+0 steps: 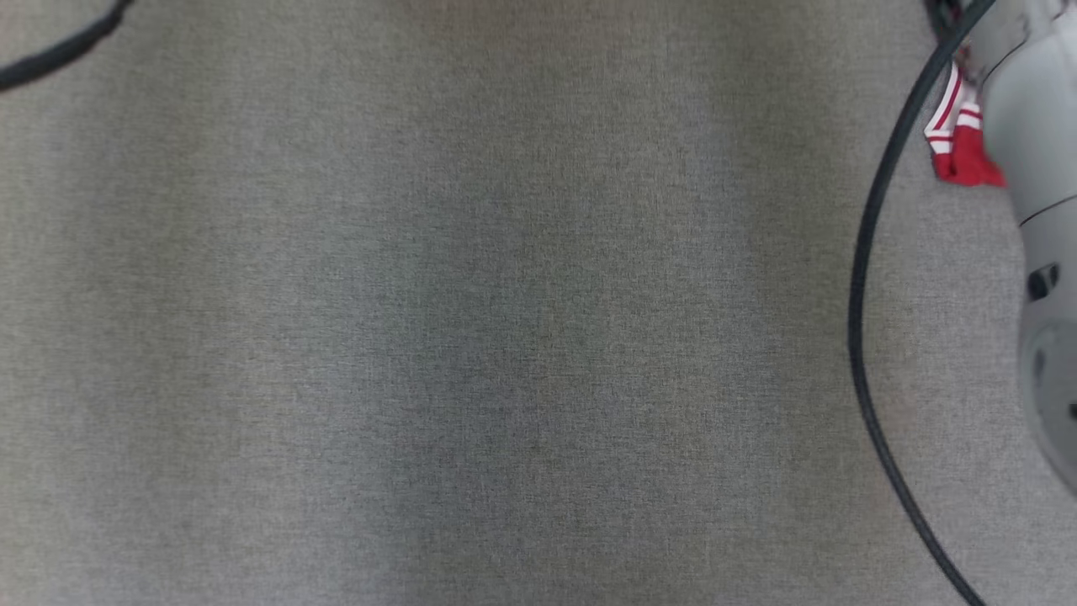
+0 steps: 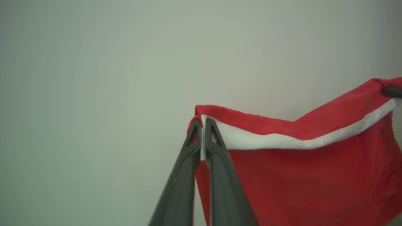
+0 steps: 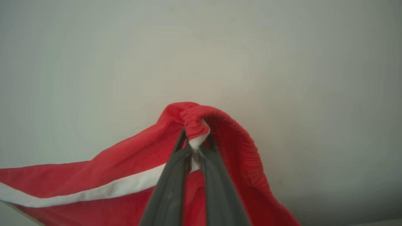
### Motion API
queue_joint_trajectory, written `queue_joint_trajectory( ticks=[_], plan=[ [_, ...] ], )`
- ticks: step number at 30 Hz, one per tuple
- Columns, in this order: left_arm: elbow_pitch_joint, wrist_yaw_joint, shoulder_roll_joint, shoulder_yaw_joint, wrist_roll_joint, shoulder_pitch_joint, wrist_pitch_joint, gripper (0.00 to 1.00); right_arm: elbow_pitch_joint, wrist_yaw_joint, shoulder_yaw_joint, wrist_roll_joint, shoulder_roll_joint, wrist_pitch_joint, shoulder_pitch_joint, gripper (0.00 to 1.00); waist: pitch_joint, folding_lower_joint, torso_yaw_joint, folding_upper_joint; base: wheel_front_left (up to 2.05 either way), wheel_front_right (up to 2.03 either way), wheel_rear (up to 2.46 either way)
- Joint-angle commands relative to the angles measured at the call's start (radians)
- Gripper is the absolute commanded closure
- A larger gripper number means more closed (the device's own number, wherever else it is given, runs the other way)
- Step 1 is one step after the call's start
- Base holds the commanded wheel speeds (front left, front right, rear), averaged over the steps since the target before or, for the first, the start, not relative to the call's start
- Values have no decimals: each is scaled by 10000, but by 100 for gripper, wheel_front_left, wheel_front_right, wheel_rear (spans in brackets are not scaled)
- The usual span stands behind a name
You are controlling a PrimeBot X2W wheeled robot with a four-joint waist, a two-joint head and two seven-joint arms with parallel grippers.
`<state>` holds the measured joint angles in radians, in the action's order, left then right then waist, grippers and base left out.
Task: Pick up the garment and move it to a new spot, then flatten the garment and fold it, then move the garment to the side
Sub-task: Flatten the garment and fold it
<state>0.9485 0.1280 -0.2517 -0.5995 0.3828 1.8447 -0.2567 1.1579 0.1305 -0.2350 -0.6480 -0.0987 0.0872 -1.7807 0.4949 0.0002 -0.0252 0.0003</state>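
a grey woven surface (image 1: 471, 320) lies below in the head view; a black cable (image 1: 858, 278) curves down its right side, beside a pale forearm (image 1: 1035, 151); a bit of the red garment (image 1: 959, 156) with white stripes shows at the upper right, just left of that forearm. in the left wrist view, against a plain pale background, the left tool (image 2: 202, 125) is pinched narrow on the garment's top edge by a white band (image 2: 282, 142); the cloth hangs to the right. in the right wrist view the right tool (image 3: 196, 142) is clamped on the gathered red waistband; the cloth trails down to the left.
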Motion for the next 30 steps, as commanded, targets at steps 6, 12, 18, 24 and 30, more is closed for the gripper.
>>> queue_joint_trajectory(
  ticks=[6,12,18,24,30],
  plan=[
    [-1216,0,-201,317,287,-1283,-92,100,-848,6,-651,-809,50,-316,1262,100,173,-2,-20,-3,0,0,0],
    [-3101,-139,-521,924,421,-3682,-88,100,-2340,6,-1550,-1801,-291,-526,3256,100,-404,-2,-43,-3,0,0,0],
    [-5388,-664,-890,1509,930,-7159,-90,100,-4691,6,-2641,-2988,-1050,-623,6499,100,-1369,-2,-117,-3,0,0,0],
    [-7552,-1549,-1405,1612,1188,-10510,-25,100,-6528,6,-3160,-3686,-1756,-617,9422,100,-2115,-2,-250,-3,0,0,0],
    [-9090,-2304,-1642,1437,1247,-12858,120,100,-7550,6,-3414,-3649,-2307,-560,11577,100,-2506,-2,-139,-3,0,0,0]
  ],
)
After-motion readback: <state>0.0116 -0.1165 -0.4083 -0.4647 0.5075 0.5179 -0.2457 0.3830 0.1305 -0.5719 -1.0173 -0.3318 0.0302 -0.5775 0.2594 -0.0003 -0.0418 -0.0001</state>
